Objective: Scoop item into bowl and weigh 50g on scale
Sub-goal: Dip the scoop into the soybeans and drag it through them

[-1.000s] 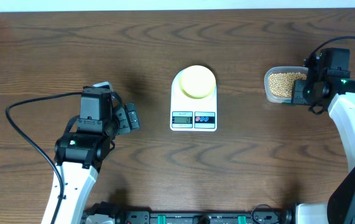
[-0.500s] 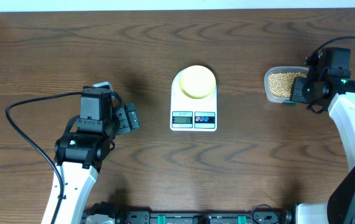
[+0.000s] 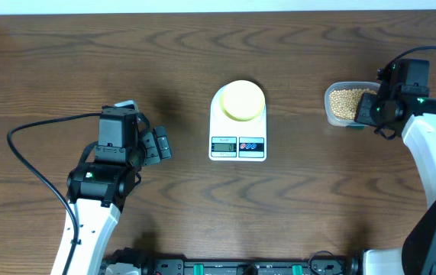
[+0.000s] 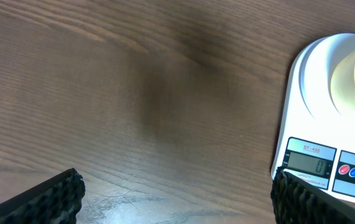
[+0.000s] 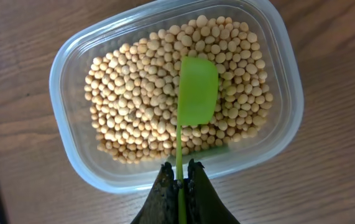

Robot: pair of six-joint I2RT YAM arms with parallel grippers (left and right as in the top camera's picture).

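Your right gripper (image 5: 178, 182) hangs over the clear tub (image 5: 65, 74), fingers pinching the handle of a green scoop (image 5: 197, 90) above the beans (image 5: 127, 99), while your left gripper (image 3: 157, 145), fingers spread wide, faces the scale (image 4: 311, 118), marked SF-400, reading 0, carrying the bowl (image 3: 241, 100).

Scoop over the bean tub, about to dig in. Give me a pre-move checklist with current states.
1. Grip: right tool shut on the scoop handle: ok.
2. Position: scoop above the beans, inside the tub walls: ok.
3. Contact: scoop touching beans: cannot tell.
4. Target: bowl sits on the scale platform: ok.
5. Reading: display shows zero: ok.
6. Clearance: left tool open, apart from the scale: ok.
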